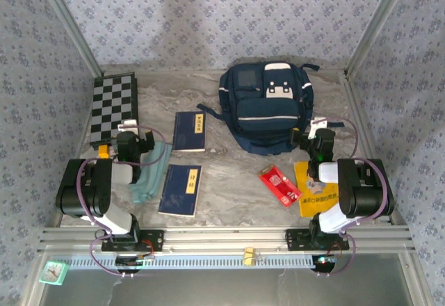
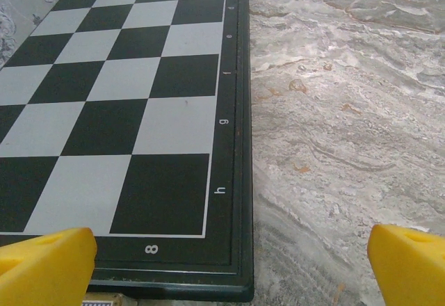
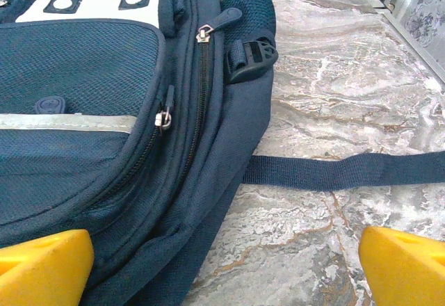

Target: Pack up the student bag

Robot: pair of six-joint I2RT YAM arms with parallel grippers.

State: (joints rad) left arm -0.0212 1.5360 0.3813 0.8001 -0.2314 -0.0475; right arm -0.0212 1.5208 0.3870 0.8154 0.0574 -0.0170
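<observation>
The student bag (image 1: pixel 268 108) lay flat on the counter (image 1: pixel 229 156), front side up, against the far edge and a little right of the middle. Its white patch faced the far edge and its dark straps spread out on both sides.

The right hand (image 3: pixel 226 268) stood just beside the bag's near right side. Its yellow fingertips (image 3: pixel 42 268) were spread wide and held nothing. One fingertip was over the navy fabric at the bag's lower side; whether it touched the fabric could not be told. The other was over bare marble. Between them a flat navy strap (image 3: pixel 348 170) ran across the counter from under the bag. Two closed zips (image 3: pixel 163 115) and a black buckle (image 3: pixel 250 55) showed on the bag's side.

The left hand (image 2: pixel 231 268) was also wide open and empty, its yellow fingertips (image 2: pixel 45 268) at the near end of a black-and-white chessboard (image 1: pixel 113 108). The board lay along the left edge, up to the far left corner.

A teal cloth (image 1: pixel 149 174) lay under the left arm. Two blue booklets sat mid-counter, one (image 1: pixel 189 131) farther off and one (image 1: pixel 181 189) nearer the near edge. A red packet (image 1: pixel 280 186) lay near the right arm. Beside it a yellow book (image 1: pixel 313 193) lay toward the near right corner, partly under that arm.
</observation>
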